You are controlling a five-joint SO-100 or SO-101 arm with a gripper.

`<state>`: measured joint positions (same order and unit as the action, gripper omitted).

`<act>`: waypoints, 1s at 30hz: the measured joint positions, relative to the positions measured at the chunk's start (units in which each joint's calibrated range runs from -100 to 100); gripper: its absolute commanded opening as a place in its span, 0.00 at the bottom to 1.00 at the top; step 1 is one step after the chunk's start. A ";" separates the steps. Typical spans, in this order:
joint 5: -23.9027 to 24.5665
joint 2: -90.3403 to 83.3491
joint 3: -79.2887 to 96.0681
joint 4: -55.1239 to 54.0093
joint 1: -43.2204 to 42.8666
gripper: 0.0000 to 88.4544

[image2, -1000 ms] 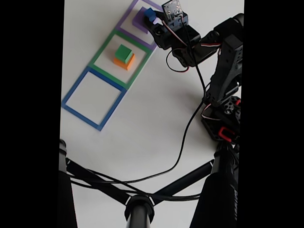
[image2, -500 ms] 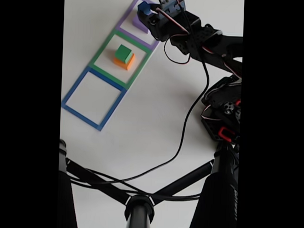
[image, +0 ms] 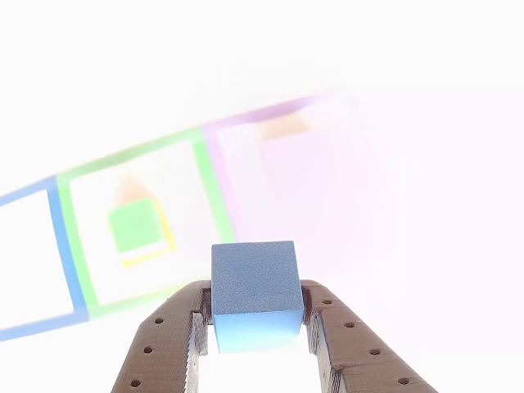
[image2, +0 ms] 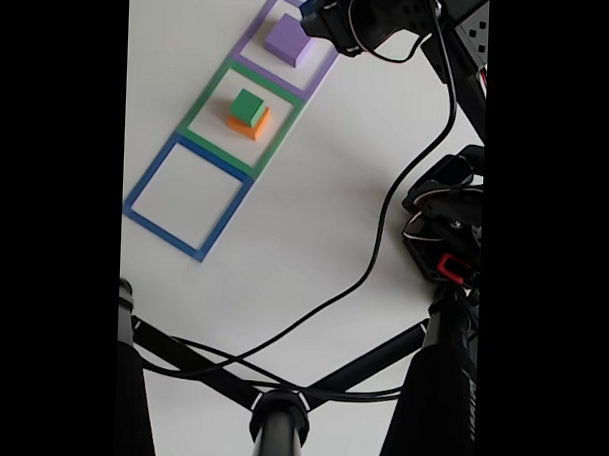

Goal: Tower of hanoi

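Note:
In the other view my gripper is shut on the small blue cube, its brown fingers pressing on both sides. The cube hangs in the air above the table. Below it, washed out, lie the purple block and a green block stacked on a yellow-orange one. In the fixed view the gripper is at the top edge with a sliver of the blue cube. It is raised beside the purple block. The green block sits on the orange block.
Three tape squares run in a row: purple, green and blue, the blue one holding nothing. The arm's base and a black cable are on the right. A black stand crosses the bottom.
The gripper has lifted the blue cube off the purple block and risen toward the top of the fixed view. The purple block's top is now uncovered.

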<state>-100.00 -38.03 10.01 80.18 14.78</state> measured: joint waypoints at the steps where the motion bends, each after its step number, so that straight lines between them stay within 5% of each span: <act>1: 0.00 0.00 -3.31 3.45 0.00 0.04; 10: 0.59 -0.17 -19.06 18.22 -6.63 0.04; 25: 0.00 -3.04 -17.32 18.38 -15.64 0.04; 30: 0.00 -5.57 -6.09 10.51 -15.15 0.04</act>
<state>-100.00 -43.60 3.92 90.69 -0.37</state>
